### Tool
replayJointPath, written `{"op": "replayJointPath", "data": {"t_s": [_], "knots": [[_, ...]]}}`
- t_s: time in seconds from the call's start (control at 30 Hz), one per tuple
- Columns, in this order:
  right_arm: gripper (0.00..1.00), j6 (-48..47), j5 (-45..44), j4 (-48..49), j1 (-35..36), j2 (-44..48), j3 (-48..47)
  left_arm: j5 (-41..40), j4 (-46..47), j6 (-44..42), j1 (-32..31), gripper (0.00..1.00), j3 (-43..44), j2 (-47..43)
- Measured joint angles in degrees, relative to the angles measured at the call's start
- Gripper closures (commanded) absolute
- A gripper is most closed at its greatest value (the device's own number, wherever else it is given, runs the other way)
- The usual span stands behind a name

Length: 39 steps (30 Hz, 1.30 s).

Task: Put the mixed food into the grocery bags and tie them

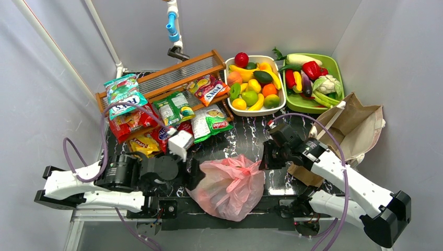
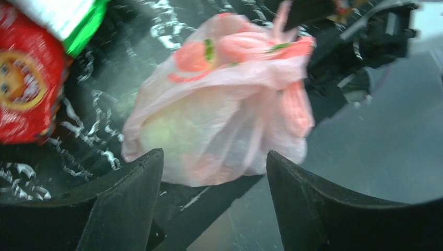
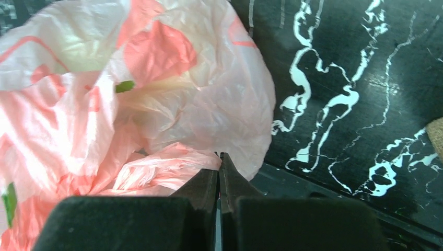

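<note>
As I judge it, the step in hand is the tying of the pink bag (image 1: 230,185), which lies between the two pairs of jaws. The left gripper (image 2: 214,157) has its jaws spread and holds nothing. The bag sits just ahead of them, in line with the gap, and touches neither finger. The right gripper (image 3: 219,156) has its jaws pressed together. A fold of pink plastic ends right at their tips, on their left side, and I cannot tell whether a thin edge is pinched there or only touches.

To do this well, I think the left jaws should go forward to the gathered neck on the far side of the bag. They should take one twisted handle there, not the full belly, and close firmly, because the film looks thin and slippery. Then the two grippers should pull away from each other, low and evenly, so that the knot tightens without tearing. The bag rests at the near edge of the table (image 3: 339,78), so a strong pull toward that side could drag it off.

The bag is translucent pink with red prints and small green marks. It is crinkled, round and full. A pale yellow-green shape shows through the wall that faces the left jaws. Its top is bunched into twisted strands.
</note>
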<state>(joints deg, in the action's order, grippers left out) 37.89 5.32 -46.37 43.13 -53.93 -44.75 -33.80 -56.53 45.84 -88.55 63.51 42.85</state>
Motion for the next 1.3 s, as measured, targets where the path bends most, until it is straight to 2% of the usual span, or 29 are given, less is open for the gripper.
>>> {"op": "replayJointPath", "data": {"t_s": [0.1,0.23,0.43,0.73,0.83,1.03,1.3], "knots": [[0.99,-0.4,1.6,-0.3,0.0,0.2,-2.9,5.3,2.7,-7.0,0.0,0.26,7.9,8.0],[0.99,-0.5,3.1,-0.7,0.0,0.5,-8.6,11.2,4.0,-13.4,0.0,0.28,15.5,18.3],[0.99,-0.3,5.6,-0.9,0.0,0.6,-13.2,17.1,4.2,-17.2,1.1,0.33,18.7,28.3],[0.99,0.1,7.5,-2.0,0.0,0.6,-13.2,16.6,5.2,-16.7,3.3,0.4,16.7,24.3],[0.99,0.1,7.8,-2.0,0.0,0.6,-13.2,16.8,6.0,-16.6,4.7,0.47,16.1,22.7],[0.99,0.1,8.3,-2.0,0.0,0.6,-13.2,21.7,8.3,-16.6,9.7,0.53,12.6,22.1],[0.99,0.5,8.4,-2.0,0.0,0.6,-13.2,26.9,10.7,-16.7,10.3,0.59,10.3,23.1]]}}
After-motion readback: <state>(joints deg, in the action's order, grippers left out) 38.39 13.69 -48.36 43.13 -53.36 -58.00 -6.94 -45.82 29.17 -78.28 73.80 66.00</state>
